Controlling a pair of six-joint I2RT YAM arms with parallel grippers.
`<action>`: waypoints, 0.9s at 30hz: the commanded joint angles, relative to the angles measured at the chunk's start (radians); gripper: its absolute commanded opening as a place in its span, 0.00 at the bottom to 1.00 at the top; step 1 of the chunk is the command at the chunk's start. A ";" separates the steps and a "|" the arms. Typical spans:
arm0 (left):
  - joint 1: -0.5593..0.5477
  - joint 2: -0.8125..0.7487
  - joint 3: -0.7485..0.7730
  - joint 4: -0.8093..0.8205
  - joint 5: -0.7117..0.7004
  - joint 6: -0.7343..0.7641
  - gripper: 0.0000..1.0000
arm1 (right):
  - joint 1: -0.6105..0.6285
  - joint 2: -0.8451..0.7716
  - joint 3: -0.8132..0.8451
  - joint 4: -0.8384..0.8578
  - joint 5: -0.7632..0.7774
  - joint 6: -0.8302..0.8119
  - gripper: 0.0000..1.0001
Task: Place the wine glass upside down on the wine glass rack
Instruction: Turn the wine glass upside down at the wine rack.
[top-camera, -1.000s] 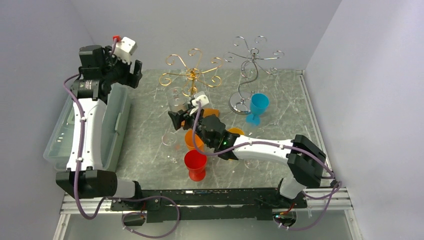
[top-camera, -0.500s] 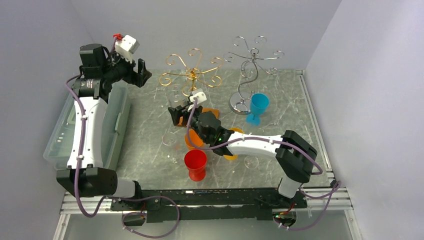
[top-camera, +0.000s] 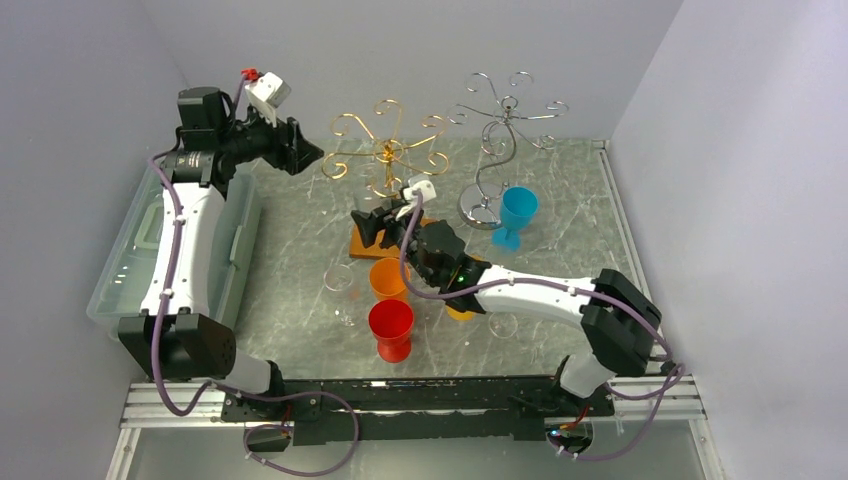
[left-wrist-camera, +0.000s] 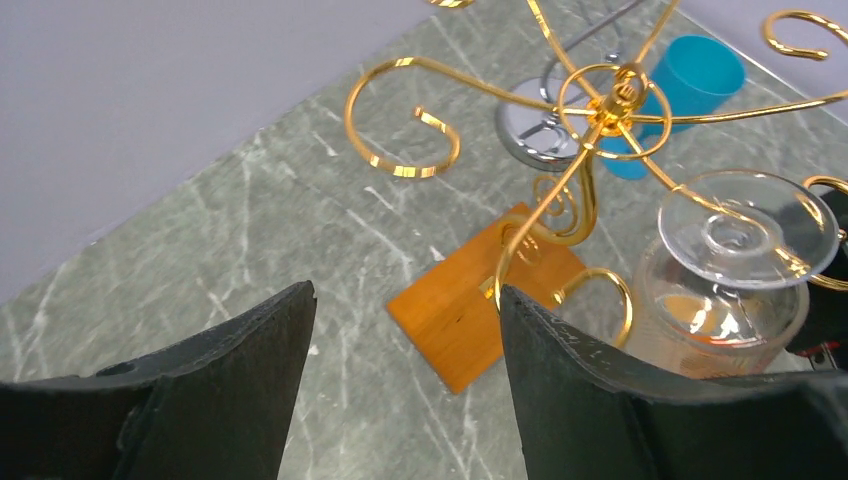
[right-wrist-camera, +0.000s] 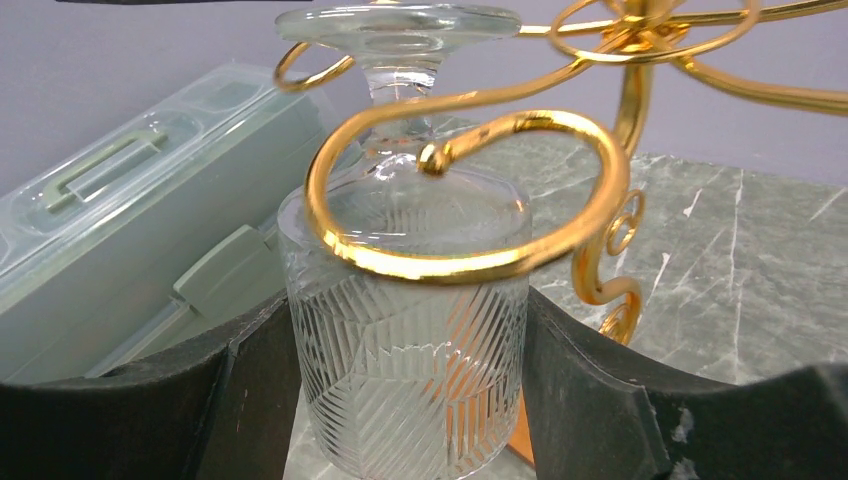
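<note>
We see a table (top-camera: 290, 240) topped with grey-green marbled stone veined in white, closed in by plain pale walls (top-camera: 400, 50) on the left, far and right sides. Along its left edge lies a translucent plastic bin (top-camera: 120, 270). Toward the far side stand a gold rack (top-camera: 385, 150) on an orange wooden base (left-wrist-camera: 470, 320) and, to its right, a silver rack (top-camera: 505, 120) with a blue cup (top-camera: 517, 210) just beside its round foot. Nearer sit an orange cup (top-camera: 388, 278) and a red cup (top-camera: 390, 325), with a clear glass (top-camera: 340, 280) to their left and a second clear glass (top-camera: 503, 324) to their right. The right gripper (right-wrist-camera: 408, 340) holds the wine glass (right-wrist-camera: 400, 380) upside down, its fingers (right-wrist-camera: 250, 400) pressed to both sides of the ribbed bowl. The stem stands among the gold rack's near curls, foot uppermost; we cannot tell whether the rack bears it. The left gripper (left-wrist-camera: 405, 295) hangs above the table's far left part, jaws well apart with nothing between them
</note>
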 joint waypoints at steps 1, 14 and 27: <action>-0.030 -0.042 -0.020 0.010 0.115 -0.001 0.72 | -0.013 -0.101 -0.033 0.046 -0.001 0.039 0.18; -0.052 -0.133 -0.013 -0.050 -0.020 -0.007 0.73 | -0.025 -0.184 -0.117 -0.013 0.002 0.058 0.17; -0.045 0.066 0.128 0.062 -0.028 -0.273 0.83 | -0.023 -0.190 -0.108 -0.027 -0.005 0.061 0.15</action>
